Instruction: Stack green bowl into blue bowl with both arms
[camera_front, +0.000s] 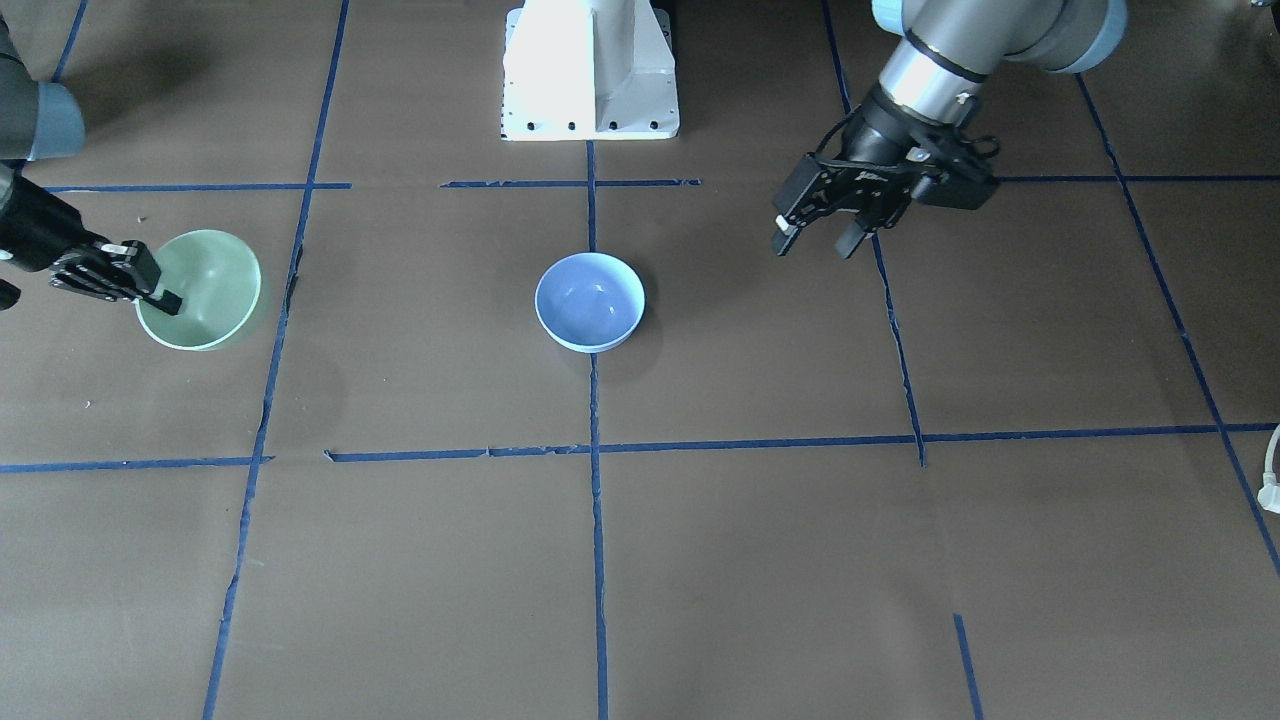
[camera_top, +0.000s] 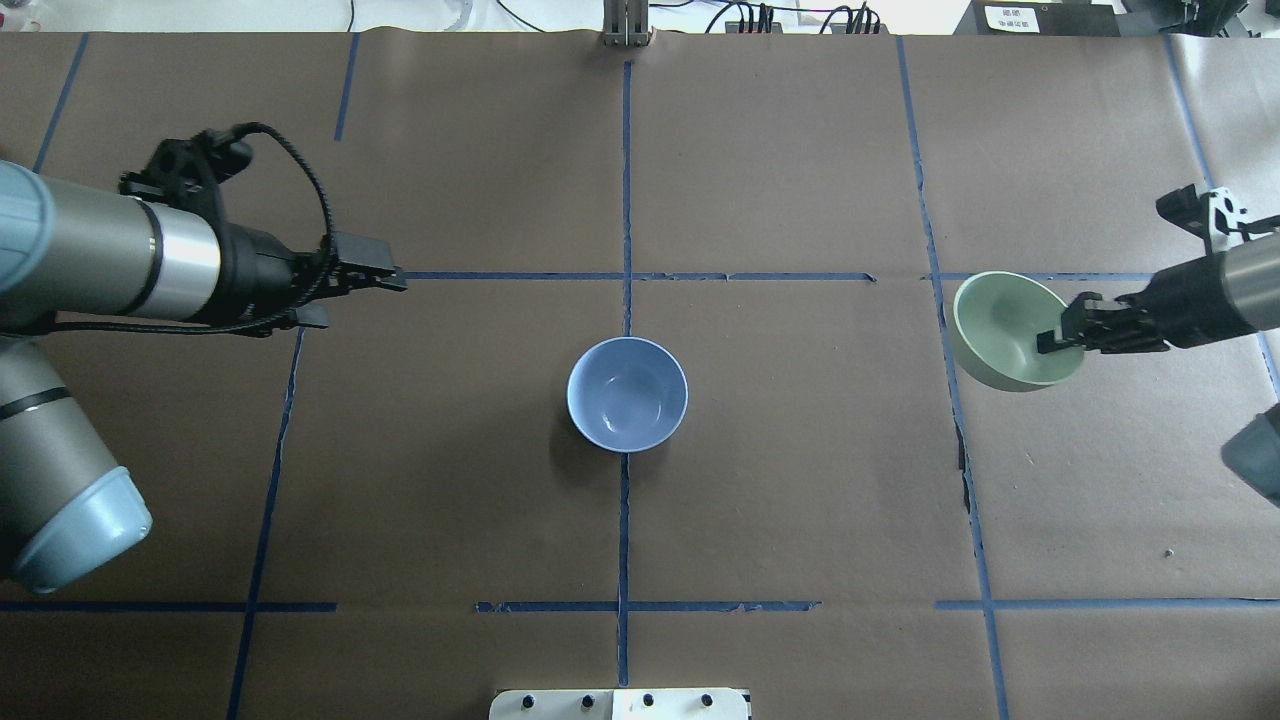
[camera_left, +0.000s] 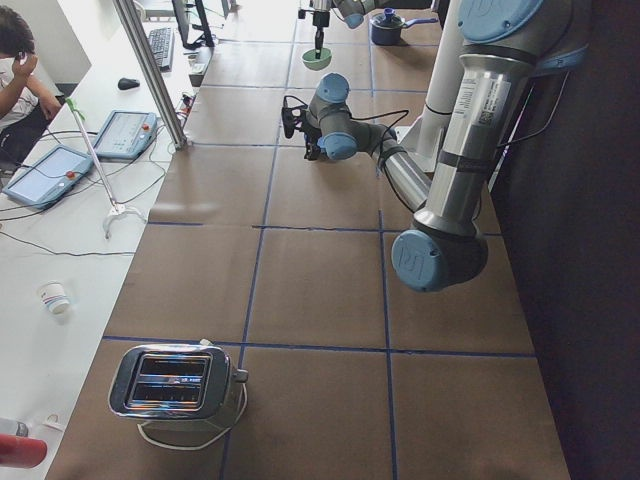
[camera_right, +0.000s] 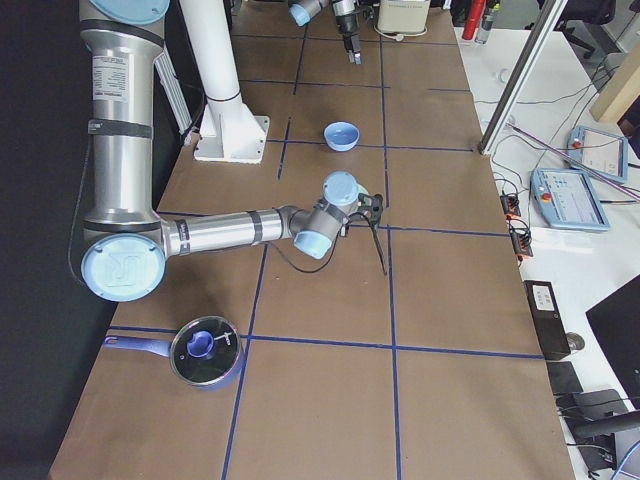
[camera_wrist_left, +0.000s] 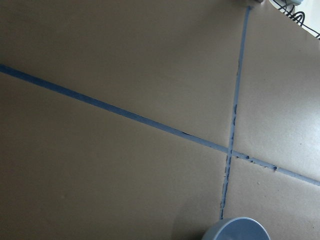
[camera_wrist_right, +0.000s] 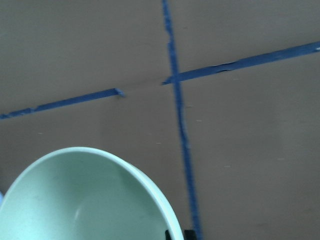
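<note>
The pale green bowl (camera_top: 1010, 325) is at the table's right end, tilted, and seems to hang a little above the surface. My right gripper (camera_top: 1062, 338) is shut on its near rim, one finger inside the bowl. The bowl also shows in the front view (camera_front: 205, 285) and fills the lower left of the right wrist view (camera_wrist_right: 85, 200). The blue bowl (camera_top: 627, 393) sits upright and empty on the centre tape line (camera_front: 589, 301). My left gripper (camera_top: 365, 298) is open and empty, hovering left of and beyond the blue bowl (camera_front: 815, 247).
The white pedestal base (camera_front: 590, 70) stands at the robot's side of the table. A toaster (camera_left: 175, 382) sits at the far left end. A lidded blue pot (camera_right: 205, 350) sits at the far right end. A white plug (camera_front: 1272, 485) lies at the edge.
</note>
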